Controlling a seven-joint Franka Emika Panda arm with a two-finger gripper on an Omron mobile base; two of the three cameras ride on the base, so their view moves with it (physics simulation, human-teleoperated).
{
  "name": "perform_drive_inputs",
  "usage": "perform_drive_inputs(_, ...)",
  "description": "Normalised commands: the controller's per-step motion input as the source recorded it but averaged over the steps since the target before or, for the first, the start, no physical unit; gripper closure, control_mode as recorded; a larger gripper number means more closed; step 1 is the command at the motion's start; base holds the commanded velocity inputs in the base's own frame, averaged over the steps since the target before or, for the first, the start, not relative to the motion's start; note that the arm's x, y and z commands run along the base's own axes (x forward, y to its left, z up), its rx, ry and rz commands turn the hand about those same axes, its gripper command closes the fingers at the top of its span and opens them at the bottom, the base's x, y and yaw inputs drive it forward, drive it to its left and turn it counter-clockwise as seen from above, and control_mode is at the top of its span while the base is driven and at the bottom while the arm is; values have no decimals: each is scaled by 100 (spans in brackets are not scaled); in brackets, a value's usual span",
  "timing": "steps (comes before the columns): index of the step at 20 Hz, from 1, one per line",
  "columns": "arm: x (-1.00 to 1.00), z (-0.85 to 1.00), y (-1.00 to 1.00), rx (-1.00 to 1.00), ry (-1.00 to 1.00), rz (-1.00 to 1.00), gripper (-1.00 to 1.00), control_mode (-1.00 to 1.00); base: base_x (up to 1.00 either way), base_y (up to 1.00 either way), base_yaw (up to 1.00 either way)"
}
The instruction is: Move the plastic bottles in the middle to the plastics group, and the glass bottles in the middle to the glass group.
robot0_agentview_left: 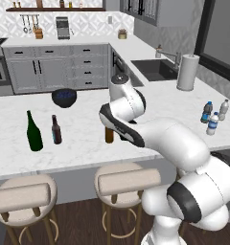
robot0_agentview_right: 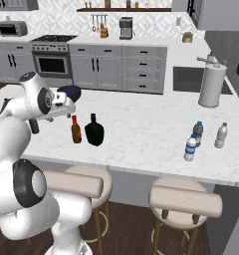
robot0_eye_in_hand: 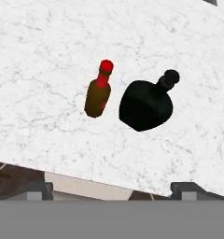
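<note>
The slim amber-brown bottle (robot0_eye_in_hand: 97, 95) with a red top and the squat black bottle (robot0_eye_in_hand: 146, 105) stand side by side on the white marble counter (robot0_eye_in_hand: 48, 56), seen from above in the hand view. My gripper (robot0_eye_in_hand: 114, 190) hovers over them, open wide with nothing between its fingertips (robot0_eye_in_hand: 37, 189). From the right base view the amber bottle (robot0_agentview_right: 76, 129) and black bottle (robot0_agentview_right: 94, 130) stand just right of my hand. The water bottle (robot0_agentview_right: 190, 149) stands at the right beside the blue-capped bottle (robot0_agentview_right: 197, 133) and the greyish bottle (robot0_agentview_right: 221, 135). The green wine bottle (robot0_agentview_left: 34, 131) and brown labelled bottle (robot0_agentview_left: 56, 130) stand at the left.
A dark bowl (robot0_agentview_left: 64, 97) sits on the counter behind the bottles. A paper towel roll (robot0_agentview_left: 188, 72) stands by the sink (robot0_agentview_left: 157, 69) at the back right. Two stools (robot0_agentview_left: 129, 179) stand under the counter's front edge.
</note>
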Motion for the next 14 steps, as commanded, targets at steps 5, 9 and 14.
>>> perform_drive_inputs(5, 3, -27, -23, 27, 0, -14, -100, -100, 0, 0, 0)
perform_drive_inputs(9, 14, -28, 0, 13, 1, 8, -100, -100, 0, 0, 0)
perform_drive_inputs(14, 30, -28, 0, 0, -3, 3, -100, -100, 0, 0, 0)
